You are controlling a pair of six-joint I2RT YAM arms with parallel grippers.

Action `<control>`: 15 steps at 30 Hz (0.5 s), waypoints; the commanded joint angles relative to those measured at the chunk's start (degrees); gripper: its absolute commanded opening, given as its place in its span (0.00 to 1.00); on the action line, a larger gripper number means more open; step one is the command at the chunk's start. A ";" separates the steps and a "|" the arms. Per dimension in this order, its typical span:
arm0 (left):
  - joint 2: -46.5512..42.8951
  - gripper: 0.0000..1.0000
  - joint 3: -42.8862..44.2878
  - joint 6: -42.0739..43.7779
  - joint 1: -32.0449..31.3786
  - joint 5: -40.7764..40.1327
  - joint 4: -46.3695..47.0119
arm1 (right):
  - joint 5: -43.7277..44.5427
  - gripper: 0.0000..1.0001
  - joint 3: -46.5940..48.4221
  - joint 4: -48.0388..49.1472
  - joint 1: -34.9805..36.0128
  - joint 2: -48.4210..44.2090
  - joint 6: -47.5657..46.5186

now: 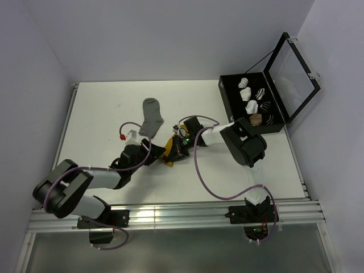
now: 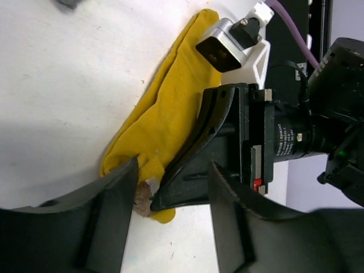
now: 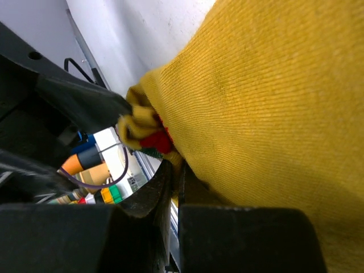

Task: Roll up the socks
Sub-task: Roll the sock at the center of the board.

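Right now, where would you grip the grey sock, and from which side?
The grey sock lies flat on the table, untouched, so a top-down pinch across one end seems best. Its near end lies closest to the left gripper, so I would come from the near side with that arm.
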 commanded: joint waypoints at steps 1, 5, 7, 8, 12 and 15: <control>-6.96 0.59 1.34 0.63 -0.53 -4.46 -11.08 | 3.49 0.00 -0.84 -1.49 -0.58 1.92 -1.39; -12.94 0.63 9.59 0.11 -0.62 -13.51 -35.56 | 6.64 0.00 -0.49 -3.77 -0.49 0.34 -3.41; -12.52 0.62 14.24 -2.16 -0.62 -14.33 -43.31 | 7.53 0.00 -0.58 -4.13 -0.49 -0.28 -3.59; -11.03 0.62 15.57 -2.87 -0.62 -14.15 -49.79 | 7.88 0.00 -0.84 -3.96 -0.49 -0.54 -3.42; -6.63 0.61 18.05 -6.48 -0.97 -7.93 -52.14 | 8.41 0.00 -1.02 -3.08 -0.41 -0.54 -2.89; -4.78 0.60 17.96 -8.59 -1.67 -6.16 -50.73 | 8.67 0.00 -1.11 -2.90 -0.32 -0.63 -2.80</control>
